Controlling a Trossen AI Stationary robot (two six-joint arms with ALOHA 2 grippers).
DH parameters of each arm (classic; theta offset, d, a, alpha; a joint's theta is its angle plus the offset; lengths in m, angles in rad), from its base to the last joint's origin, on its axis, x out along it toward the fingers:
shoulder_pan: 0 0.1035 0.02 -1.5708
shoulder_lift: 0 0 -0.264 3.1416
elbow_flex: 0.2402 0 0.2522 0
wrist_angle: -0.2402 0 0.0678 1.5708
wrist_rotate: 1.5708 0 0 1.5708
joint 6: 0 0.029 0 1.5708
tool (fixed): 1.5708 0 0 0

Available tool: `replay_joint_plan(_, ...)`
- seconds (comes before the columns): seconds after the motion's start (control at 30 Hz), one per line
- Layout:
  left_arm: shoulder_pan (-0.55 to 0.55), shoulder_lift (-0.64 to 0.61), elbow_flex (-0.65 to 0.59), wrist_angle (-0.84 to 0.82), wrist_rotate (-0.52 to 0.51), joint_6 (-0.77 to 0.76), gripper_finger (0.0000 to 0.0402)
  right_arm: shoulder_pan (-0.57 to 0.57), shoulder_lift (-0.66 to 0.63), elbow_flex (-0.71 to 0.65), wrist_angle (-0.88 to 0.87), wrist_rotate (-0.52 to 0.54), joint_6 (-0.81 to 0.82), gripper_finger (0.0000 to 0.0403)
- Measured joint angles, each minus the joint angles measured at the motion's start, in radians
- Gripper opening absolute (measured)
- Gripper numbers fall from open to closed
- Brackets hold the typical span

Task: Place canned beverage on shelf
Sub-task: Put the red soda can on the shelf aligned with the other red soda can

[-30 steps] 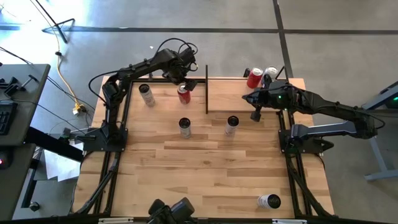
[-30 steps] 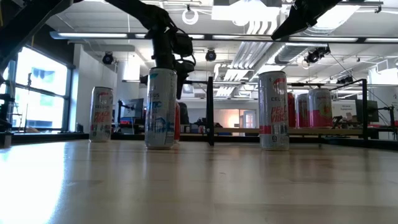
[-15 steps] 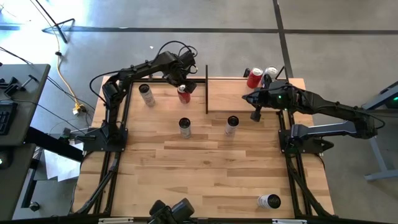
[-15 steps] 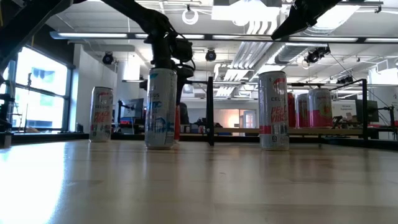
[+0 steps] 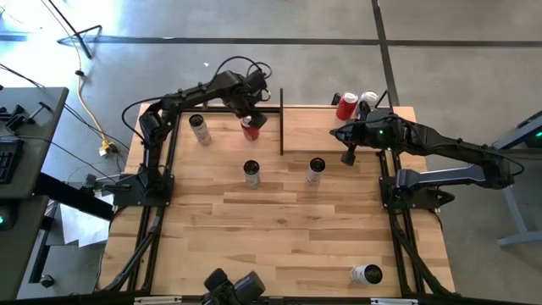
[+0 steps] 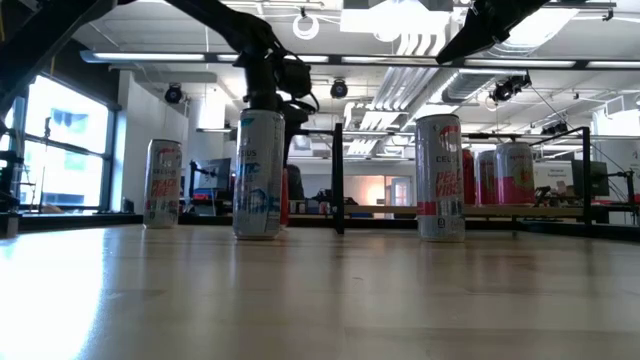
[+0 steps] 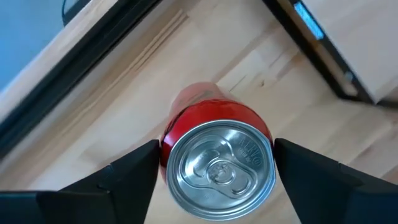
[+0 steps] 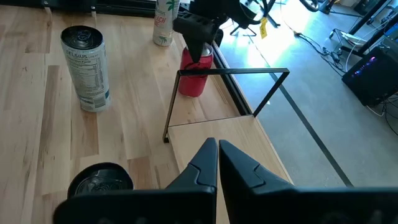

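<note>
A: Left wrist view is showing the left gripper point(image 7: 214, 165) pointing straight down, its fingers point(image 7: 134, 168) standing apart either side of the red can point(image 7: 217, 162), not yet pinching.

B: So it is grasping next, then lifting toward the shelf point(image 5: 309, 129)?

A: Likely. The right gripper point(image 8: 217, 162) is waiting clenched over the shelf.

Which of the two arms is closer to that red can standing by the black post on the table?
Left. The left gripper is right over the red can, jaws either side. The right gripper waits across the shelf.
</note>
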Motion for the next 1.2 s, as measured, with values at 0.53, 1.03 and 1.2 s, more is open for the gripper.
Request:
replay_joint_plan(0.53,-0.073,-0.006,0.013,-0.074,-0.084,0.313,0.0241,0.000,0.000,0.000,0.000,0.000,0.018,0.0000)
replay_joint_plan(1.03,-0.164,-0.020,0.288,-0.279,-0.140,0.400,0.0239,0.000,0.000,0.000,-0.010,-0.005,0.029,0.0000)
replay_joint_plan(1.2,-0.217,-0.066,0.315,-0.311,-0.136,0.419,0.0239,0.000,0.000,0.000,-0.034,-0.008,0.034,0.0000)
